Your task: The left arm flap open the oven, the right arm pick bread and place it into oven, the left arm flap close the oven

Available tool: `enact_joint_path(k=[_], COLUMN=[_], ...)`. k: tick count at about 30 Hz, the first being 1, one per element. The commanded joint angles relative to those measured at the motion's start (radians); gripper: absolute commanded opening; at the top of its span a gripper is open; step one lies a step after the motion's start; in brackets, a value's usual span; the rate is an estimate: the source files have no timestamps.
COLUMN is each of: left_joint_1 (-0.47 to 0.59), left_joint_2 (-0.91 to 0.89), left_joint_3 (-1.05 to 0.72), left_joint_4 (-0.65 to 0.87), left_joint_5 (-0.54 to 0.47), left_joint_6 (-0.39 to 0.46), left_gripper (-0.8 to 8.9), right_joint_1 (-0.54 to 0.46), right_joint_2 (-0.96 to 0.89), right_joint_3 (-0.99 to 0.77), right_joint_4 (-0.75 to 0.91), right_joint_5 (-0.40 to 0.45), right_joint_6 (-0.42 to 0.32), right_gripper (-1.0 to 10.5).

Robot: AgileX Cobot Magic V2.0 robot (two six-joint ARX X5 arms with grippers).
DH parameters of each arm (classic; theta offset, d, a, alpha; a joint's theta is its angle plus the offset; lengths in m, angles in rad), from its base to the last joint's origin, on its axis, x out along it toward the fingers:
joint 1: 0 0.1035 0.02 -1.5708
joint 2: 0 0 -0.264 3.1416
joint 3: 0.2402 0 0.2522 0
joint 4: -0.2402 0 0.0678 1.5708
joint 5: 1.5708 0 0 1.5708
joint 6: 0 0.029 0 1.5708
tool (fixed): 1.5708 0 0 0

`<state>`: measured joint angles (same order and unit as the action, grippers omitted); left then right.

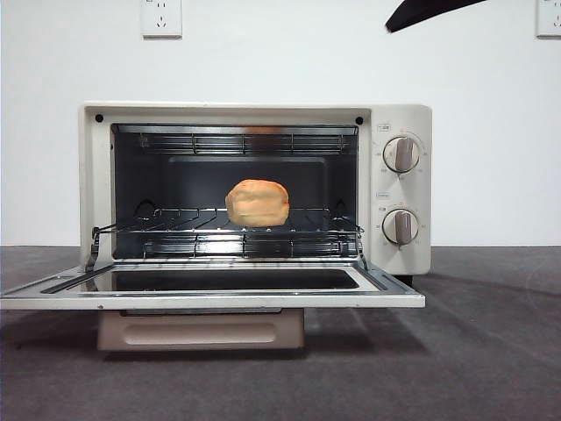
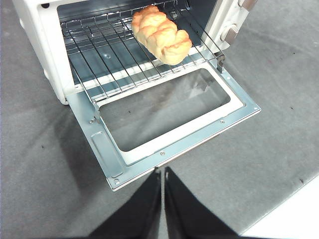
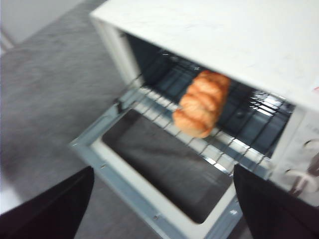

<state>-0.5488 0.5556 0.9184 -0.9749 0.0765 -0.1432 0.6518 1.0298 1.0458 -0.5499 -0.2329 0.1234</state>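
Nothing can be read: the oven point(image 1: 254, 189) has small labels above its two knobs point(image 1: 401, 153) and fine marks around the dials, all too small to make out. No brand name shows on it

A lab-like test bench: bare white wall point(image 1: 280, 61), sockets point(image 1: 161, 17), grey mat point(image 1: 473, 351).

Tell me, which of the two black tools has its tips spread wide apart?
The right tool: its tips sit far apart above the open oven. The left tool's tips are pressed together.
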Motion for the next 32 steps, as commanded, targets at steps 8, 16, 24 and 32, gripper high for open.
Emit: enact_joint_path(k=[8, 16, 24, 32], left_joint_1=[-0.004, -0.003, 0.065, 0.267], left_joint_2=[0.006, 0.009, 0.055, 0.254], left_joint_3=[0.005, -0.063, -0.235, -0.285], left_joint_4=[0.034, 0.120, 0.359, 0.547], left_joint_5=[-0.002, -0.002, -0.003, 0.166], left_joint_6=[-0.002, -0.027, -0.097, -0.134], left_gripper=[0.17, 0.16, 0.15, 0.14], right_joint_1=[0.000, 0.000, 0.000, 0.000], right_joint_2=[-0.199, -0.261, -0.267, -0.267], right_joint_3=[-0.237, -0.241, -0.241, -0.241], right_joint_4=[0.002, 0.021, 0.008, -0.049], right_joint_5=[-0.059, -0.055, -0.056, -0.056], right_joint_6=[-0.016, -0.007, -0.006, -0.006], right_gripper=[4.4, 4.4, 4.4, 4.4])
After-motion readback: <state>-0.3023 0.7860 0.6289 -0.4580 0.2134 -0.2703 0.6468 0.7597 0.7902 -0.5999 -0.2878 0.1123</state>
